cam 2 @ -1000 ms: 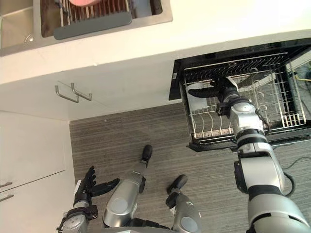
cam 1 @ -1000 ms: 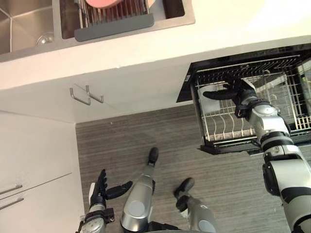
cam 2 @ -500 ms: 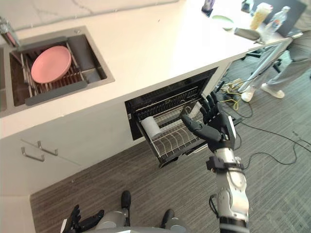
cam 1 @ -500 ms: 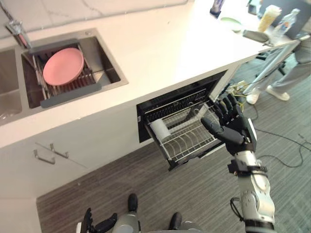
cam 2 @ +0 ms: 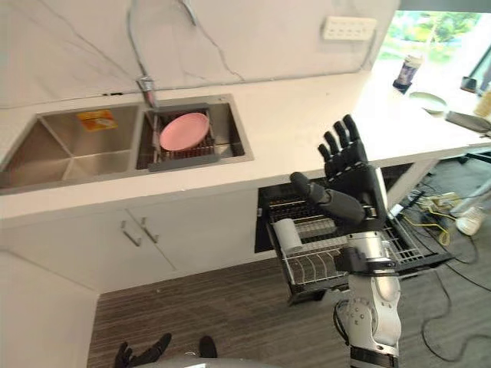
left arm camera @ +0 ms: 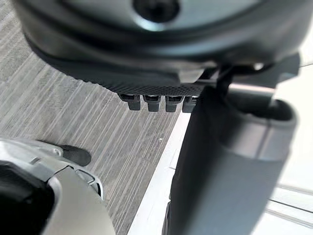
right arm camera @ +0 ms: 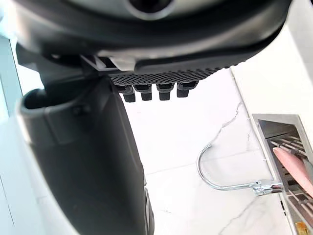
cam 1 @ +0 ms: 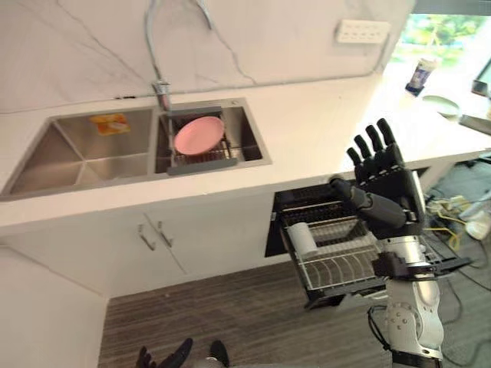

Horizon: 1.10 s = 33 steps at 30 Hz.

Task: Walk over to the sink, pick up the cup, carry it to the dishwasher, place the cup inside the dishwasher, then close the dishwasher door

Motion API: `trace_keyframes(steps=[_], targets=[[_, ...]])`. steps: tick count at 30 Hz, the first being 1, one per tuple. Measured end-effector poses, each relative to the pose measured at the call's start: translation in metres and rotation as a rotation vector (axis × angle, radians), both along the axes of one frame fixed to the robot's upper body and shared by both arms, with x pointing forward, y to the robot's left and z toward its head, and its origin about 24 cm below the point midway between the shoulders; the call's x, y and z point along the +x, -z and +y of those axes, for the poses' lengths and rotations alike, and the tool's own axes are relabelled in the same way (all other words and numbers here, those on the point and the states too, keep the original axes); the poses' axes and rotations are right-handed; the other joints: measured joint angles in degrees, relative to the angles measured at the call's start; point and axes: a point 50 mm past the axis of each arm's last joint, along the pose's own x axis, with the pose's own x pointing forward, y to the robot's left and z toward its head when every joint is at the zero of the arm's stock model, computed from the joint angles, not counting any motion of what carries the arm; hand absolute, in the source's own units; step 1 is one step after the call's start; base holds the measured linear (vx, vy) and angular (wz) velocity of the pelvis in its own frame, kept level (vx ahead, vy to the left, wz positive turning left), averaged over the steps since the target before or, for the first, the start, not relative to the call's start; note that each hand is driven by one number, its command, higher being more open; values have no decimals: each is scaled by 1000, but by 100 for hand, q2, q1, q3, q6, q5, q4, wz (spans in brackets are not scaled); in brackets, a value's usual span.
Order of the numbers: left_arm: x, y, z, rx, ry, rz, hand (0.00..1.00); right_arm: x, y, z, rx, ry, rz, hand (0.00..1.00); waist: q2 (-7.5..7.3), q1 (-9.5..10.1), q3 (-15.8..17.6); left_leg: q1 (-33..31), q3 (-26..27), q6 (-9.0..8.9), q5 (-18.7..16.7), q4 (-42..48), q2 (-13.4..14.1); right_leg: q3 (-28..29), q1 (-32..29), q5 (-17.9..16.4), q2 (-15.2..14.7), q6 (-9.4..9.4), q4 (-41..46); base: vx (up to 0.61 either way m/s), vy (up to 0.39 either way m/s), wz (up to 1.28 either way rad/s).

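Since the cup [cam 1: 306,238] already lies inside the pulled-out rack [cam 1: 345,264], what seems left is closing the dishwasher [cam 1: 295,201], and the right hand [cam 1: 387,184] is the nearer one.
That hand is held up well above tabletop [cam 1: 322,130] height, fingers straight and spread, thumb out, gripping nothing; the rack sits below and just beyond it, jutting from under the tabletop edge. The white cup lies on its side at the rack's left end, its long axis roughly along the line the rack slides on. The left hand [cam 1: 163,357] hangs low near the floor, open and empty, well apart from the dishwasher, so the push inward would likely come from the right.
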Motion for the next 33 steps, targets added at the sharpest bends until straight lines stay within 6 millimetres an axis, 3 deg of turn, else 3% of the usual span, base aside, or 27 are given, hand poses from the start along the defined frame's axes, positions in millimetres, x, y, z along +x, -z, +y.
trace_keyframes(steps=[2, 4, 5, 6, 7, 8, 9, 10, 11, 13, 15, 22, 29, 30, 33], targets=[[5, 0, -1, 4, 76, -3, 100, -3, 4, -5, 10, 26, 20, 100, 77, -23, -4, -48, -93, 29, -22, -1, -43, -61, -88, -16, -118, -27, 308, -33, 85, 32], [13, 0, -6, -6, 187, -7, 100, -9, 10, -12, 60, 77, 39, 100, 222, -162, 31, -144, -311, 81, -53, 0, -66, -159, -421, -52, -447, -162, 1330, -12, 110, 47], [16, 0, -6, -9, 210, -12, 100, -11, 12, -13, 68, 93, 47, 100, 223, -191, 55, -145, -362, 84, -56, 0, -83, -146, -511, -57, -561, -272, 1643, 15, 129, 56], [20, 0, -5, -2, 267, -17, 100, -18, 20, -14, 87, 123, 71, 100, 226, -239, 72, -120, -446, 128, -82, 5, -114, 104, -746, -54, -761, -691, 2289, 31, 108, 38], [22, -1, -5, 5, 304, -14, 100, -23, 26, -14, 101, 135, 94, 100, 226, -280, 96, -90, -533, 251, -87, 7, -114, 718, -999, -77, -736, -905, 2666, 42, 82, 61], [28, 0, -1, 14, 351, -10, 100, -29, 33, -11, 117, 139, 121, 100, 209, -390, 198, -44, -761, 281, -85, 9, -112, 1745, -1176, -424, -329, -643, 2810, 33, 38, 61], [30, 0, 0, 18, 371, -6, 100, -32, 35, -10, 119, 140, 134, 100, 194, -454, 228, -33, -862, 279, -84, 9, -111, 2151, -1232, -588, -96, -556, 2763, 50, 16, 83], [32, 0, 2, 28, 416, 15, 100, -39, 39, -10, 114, 144, 157, 100, 154, -522, 257, -2, -978, 279, -84, 8, -133, 2819, -1319, -881, 347, -383, 2462, 49, -7, 53], [33, 1, 3, 32, 427, 27, 100, -41, 37, -10, 109, 143, 152, 100, 118, -514, 279, 30, -984, 279, -85, 8, -179, 2969, -1353, -944, 473, -339, 2221, 53, -14, 36], [31, 3, 7, 41, 426, 59, 100, -41, 29, -7, 129, 114, 103, 100, 43, -520, 306, 46, -961, 277, -84, 8, -285, 3111, -1511, -935, 587, -375, 1604, 54, -54, 2], [29, 3, 10, 48, 425, 68, 100, -42, 24, -8, 138, 100, 70, 100, -52, -555, 353, 97, -964, 271, -81, 6, -383, 3289, -1494, -702, 601, -465, 1292, 46, -70, 7], [13, 6, 10, 66, 360, 113, 100, -44, 20, -6, 168, 94, 39, 100, -35, -573, 183, 256, -922, 121, -172, 1, -205, 3217, -910, -338, 861, -490, 370, 123, -80, -3], [12, 6, 10, 104, 349, 136, 100, -43, 20, -3, 164, 73, 24, 100, -30, -493, 169, 497, -919, 38, -270, 7, -190, 3300, -635, -339, 890, -509, 262, 68, -23, -3], [10, 6, 10, 109, 342, 143, 100, -42, 20, -3, 159, 69, 26, 100, -29, -464, 165, 498, -902, 5, -343, 56, -183, 3321, -625, -371, 895, -529, 274, -49, -53, -3], [6, 7, 9, 115, 284, 152, 100, -42, 20, -4, 140, 50, 22, 100, -33, -435, 206, -79, -795, -72, -995, 1259, 2, 3320, -637, -520, 922, -624, 275, -50, -36, 2]])
